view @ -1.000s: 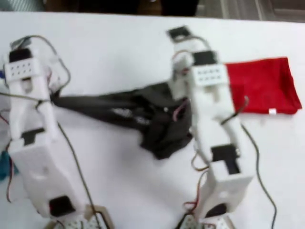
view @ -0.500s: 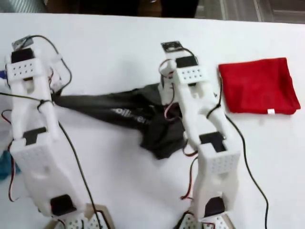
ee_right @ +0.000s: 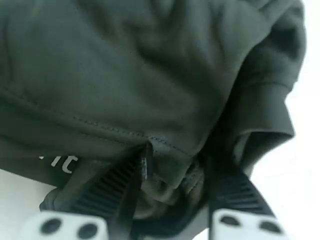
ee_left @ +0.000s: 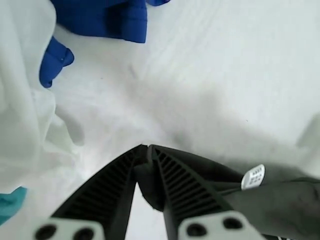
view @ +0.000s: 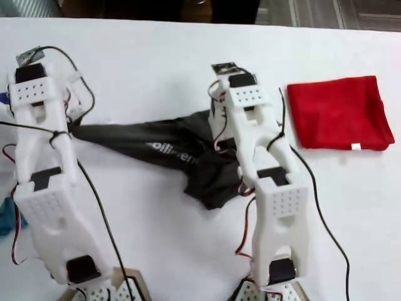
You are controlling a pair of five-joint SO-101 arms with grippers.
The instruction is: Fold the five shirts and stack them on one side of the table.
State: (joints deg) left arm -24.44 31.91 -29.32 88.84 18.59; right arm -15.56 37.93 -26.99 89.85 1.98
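Note:
A black shirt (view: 169,147) lies crumpled and stretched across the middle of the white table (view: 144,56). At the shirt's thin end, my left gripper (view: 70,125) is shut on the dark fabric (ee_left: 150,187), near a white tag (ee_left: 255,176). My right gripper (view: 218,122) hangs over the shirt's bulky end. Its fingers are open and straddle a bunched fold of the black shirt (ee_right: 150,75), with fabric between them at the right gripper (ee_right: 182,165). A folded red shirt (view: 338,113) lies flat at the right side of the table.
A blue garment (ee_left: 100,20), white cloth (ee_left: 20,115) and a bit of teal fabric (ee_left: 10,210) lie beyond the left gripper. Teal fabric (view: 5,222) also peeks in at the table's left edge. Loose cables hang from both arms.
The right arm has swung left, away from the red shirt, which now lies fully uncovered. The left arm has stayed in place holding the black shirt's end.

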